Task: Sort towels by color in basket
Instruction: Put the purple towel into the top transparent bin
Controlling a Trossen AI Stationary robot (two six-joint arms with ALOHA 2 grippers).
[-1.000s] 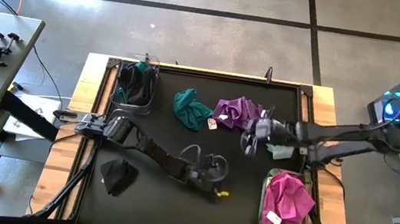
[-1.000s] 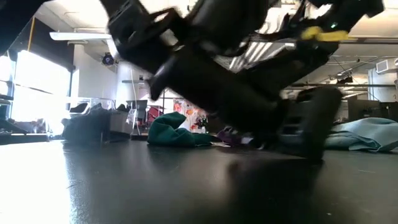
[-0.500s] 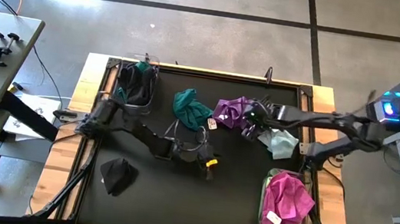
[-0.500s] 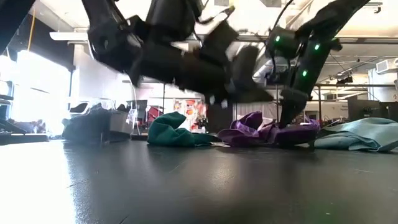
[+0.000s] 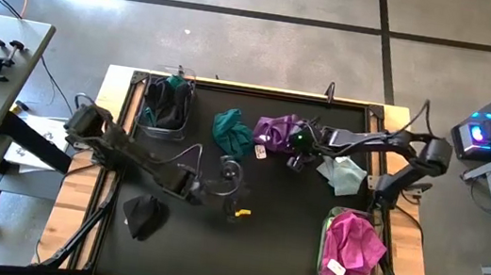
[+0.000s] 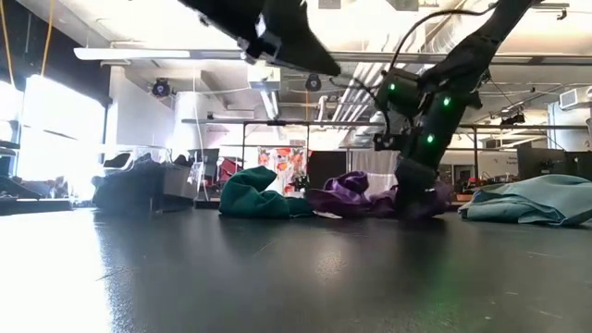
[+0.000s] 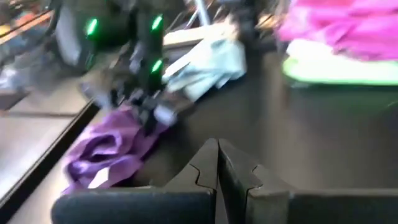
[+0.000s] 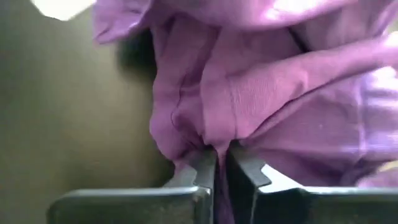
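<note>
A purple towel (image 5: 277,130) lies bunched on the black table at the far middle, and my right gripper (image 5: 293,150) is down on its right side, shut on it. A teal towel (image 5: 232,132) lies to its left and a mint towel (image 5: 346,175) to its right. A black towel (image 5: 143,215) lies near the left. My left gripper (image 5: 238,205) hangs shut and empty above the table's middle, high in the low view (image 6: 319,60). My right gripper pinches a raised fold of the purple towel (image 8: 214,142) between its two fingers; how many layers, I cannot tell. The fingers (image 6: 414,196) slant down onto it from the table's right side. The towel still lies slack on the table.
A clear basket (image 5: 147,121) at the far left holds dark towels. Another basket (image 5: 329,226) at the near right holds magenta towels (image 5: 350,248). The table's wooden frame (image 5: 109,91) borders the black mat. Open mat lies along the near middle.
My left gripper has risen from the near middle of the table and drawn back toward the left, staying shut. My right gripper has swung leftward from over the mint towel, come down on the purple towel and taken hold of a fold.
</note>
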